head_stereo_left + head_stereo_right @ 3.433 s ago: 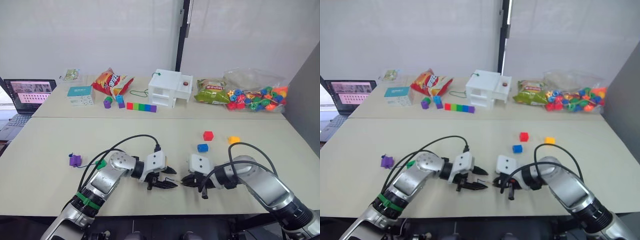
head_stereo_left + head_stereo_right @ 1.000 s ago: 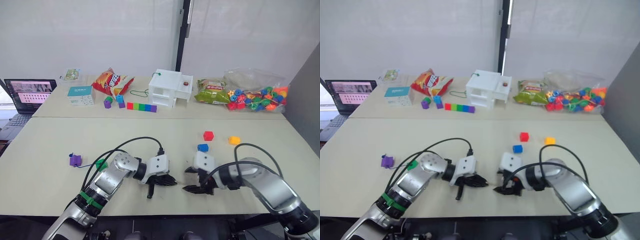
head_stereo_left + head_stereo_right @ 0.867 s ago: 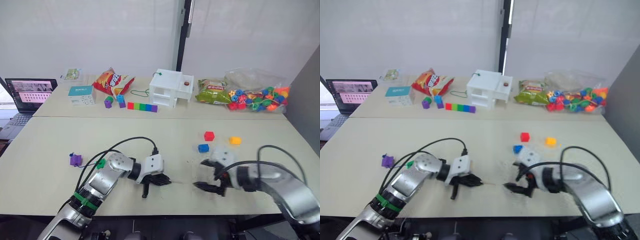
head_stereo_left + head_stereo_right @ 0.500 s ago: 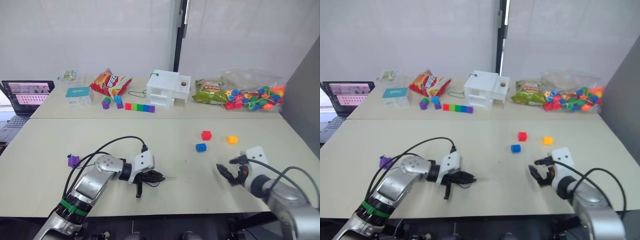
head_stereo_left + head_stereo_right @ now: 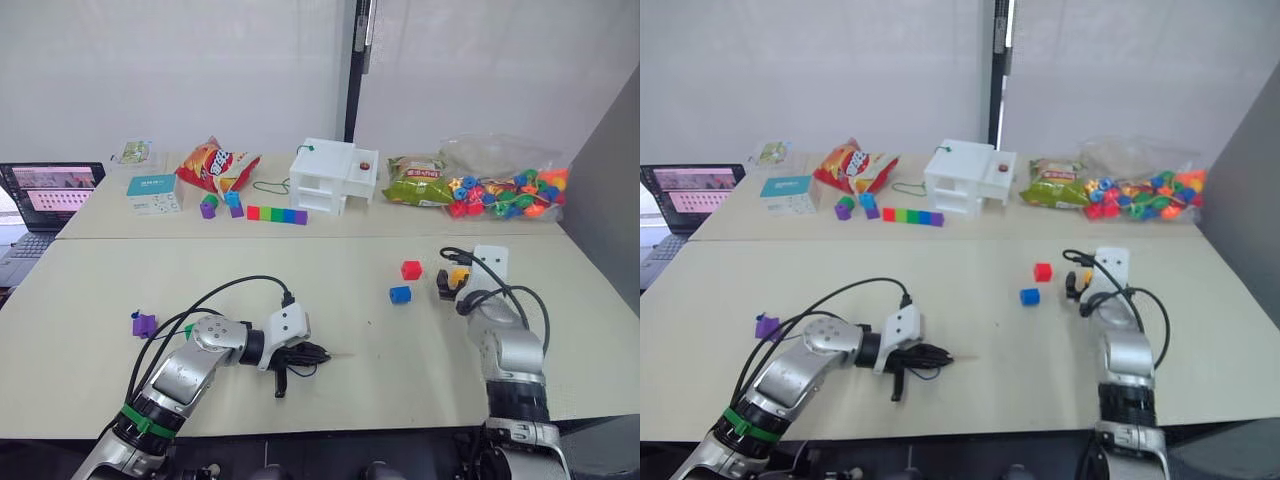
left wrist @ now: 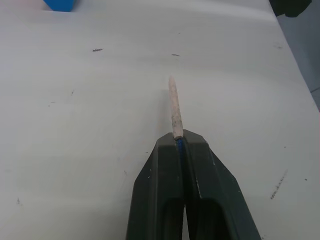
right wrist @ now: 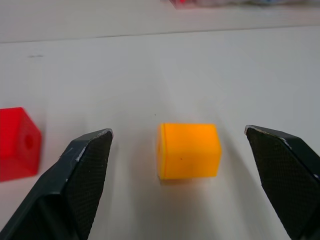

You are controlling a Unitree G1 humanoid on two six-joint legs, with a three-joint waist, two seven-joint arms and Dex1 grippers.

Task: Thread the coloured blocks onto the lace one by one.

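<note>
On the near tabletop (image 5: 90, 290), the left gripper (image 5: 318, 353) lies low toward the near edge with its fingers pressed together on what looks like the pale tip of the lace (image 5: 340, 355), whose dark line trails back toward the purple block (image 5: 144, 324) near the left edge. The right gripper (image 5: 450, 283) hangs close to the right edge at the yellow block (image 5: 459, 275), fingers spread, with the red block (image 5: 411, 270) and blue block (image 5: 400, 294) just left of it. Along the far table sit a laptop (image 5: 48, 190), a snack bag (image 5: 213, 163), a joined rainbow bar (image 5: 277, 214), a white toy house (image 5: 334, 176) and a clear bag of beads (image 5: 505, 187).
</note>
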